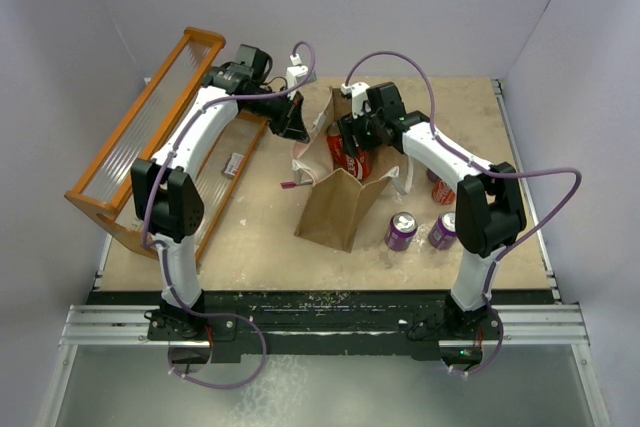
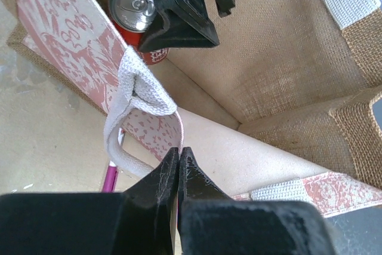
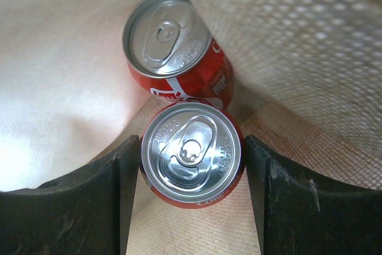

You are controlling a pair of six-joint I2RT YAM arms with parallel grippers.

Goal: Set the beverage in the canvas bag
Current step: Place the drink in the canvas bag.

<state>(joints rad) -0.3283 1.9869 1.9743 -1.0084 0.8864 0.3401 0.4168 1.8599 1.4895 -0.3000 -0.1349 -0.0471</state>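
Note:
The canvas bag (image 1: 335, 209) stands open mid-table, tan-brown with white loop handles (image 2: 128, 97). My left gripper (image 2: 179, 150) is shut on the bag's patterned rim (image 2: 158, 129) just beside a handle, at the bag's far left edge (image 1: 292, 125). My right gripper (image 3: 192, 165) is down inside the bag (image 1: 355, 142), with a red beverage can (image 3: 192, 147) upright between its fingers (image 3: 89, 201), both of which sit against the can's sides. A second red can (image 3: 170, 37) stands just beyond it on the bag floor (image 3: 286, 123), also seen in the left wrist view (image 2: 134, 4).
Two purple cans (image 1: 401, 230) (image 1: 442, 230) and another red can (image 1: 440, 190) stand right of the bag. An orange slatted rack (image 1: 150, 137) lies along the left side. A small packet (image 1: 236, 163) and a pink stick (image 1: 288, 185) lie near the bag.

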